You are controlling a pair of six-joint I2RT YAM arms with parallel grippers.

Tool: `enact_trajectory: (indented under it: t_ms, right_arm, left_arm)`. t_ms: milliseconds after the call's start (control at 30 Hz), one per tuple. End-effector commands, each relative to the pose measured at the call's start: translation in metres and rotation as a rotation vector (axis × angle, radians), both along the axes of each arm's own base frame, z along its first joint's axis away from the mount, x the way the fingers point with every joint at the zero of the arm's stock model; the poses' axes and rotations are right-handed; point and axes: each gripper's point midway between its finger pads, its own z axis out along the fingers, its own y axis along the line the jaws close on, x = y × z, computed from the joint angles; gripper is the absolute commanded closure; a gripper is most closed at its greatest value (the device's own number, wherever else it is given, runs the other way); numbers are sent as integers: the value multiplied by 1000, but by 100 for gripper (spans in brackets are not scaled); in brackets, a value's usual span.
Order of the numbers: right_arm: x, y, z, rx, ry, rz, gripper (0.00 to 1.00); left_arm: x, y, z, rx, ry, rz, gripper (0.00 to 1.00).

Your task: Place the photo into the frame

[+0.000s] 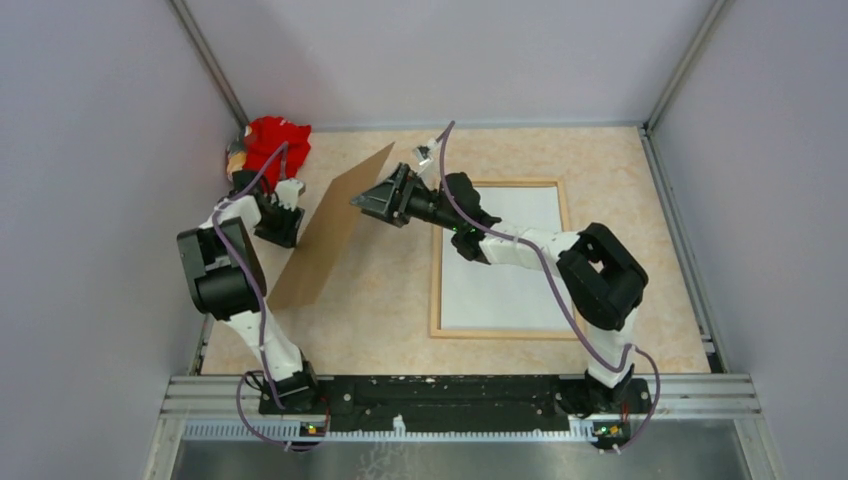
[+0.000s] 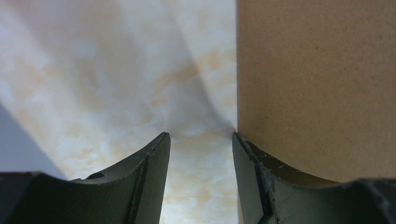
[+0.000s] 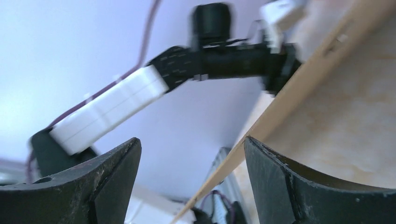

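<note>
The light-wood frame (image 1: 437,290) lies flat on the table at centre right. A white sheet (image 1: 500,290) fills it and looks like the photo's plain back; no printed side shows. The brown cardboard backing board (image 1: 335,225) stands tilted on the table to the frame's left. My left gripper (image 1: 285,225) is open at the board's left side. In the left wrist view (image 2: 201,137) nothing is between the jaws, and the board (image 2: 317,79) lies against the outside of the right finger. My right gripper (image 1: 362,200) is open at the board's upper right edge. In the right wrist view (image 3: 191,144) that thin edge (image 3: 280,105) runs between the jaws, close to the right finger.
A red cloth item (image 1: 275,140) lies in the far left corner behind the left arm. Grey walls close the table on three sides. The right arm reaches across the frame's upper left corner.
</note>
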Motion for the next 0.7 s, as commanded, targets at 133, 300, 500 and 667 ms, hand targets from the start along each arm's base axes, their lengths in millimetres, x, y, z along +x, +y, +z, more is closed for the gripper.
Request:
enact_trajectory:
  t_ms: [133,300,500,667]
  right_arm:
    - [-35,24,37,140,-46,177,19]
    - [-26,17,15,3,12,97,19]
    - [-15,-11,-8,-156,77,-62,35]
    - [-5,-17,-27,-241,160,-117,76]
  left_arm:
    - [-53,-71,-32,-259,233,-71,40]
    - [-50,-67,-30,-243,219,-60,39]
    - [-32,-63,-11,-245,158,-54,36]
    - [-8,-65,28,-264,70,-74,25]
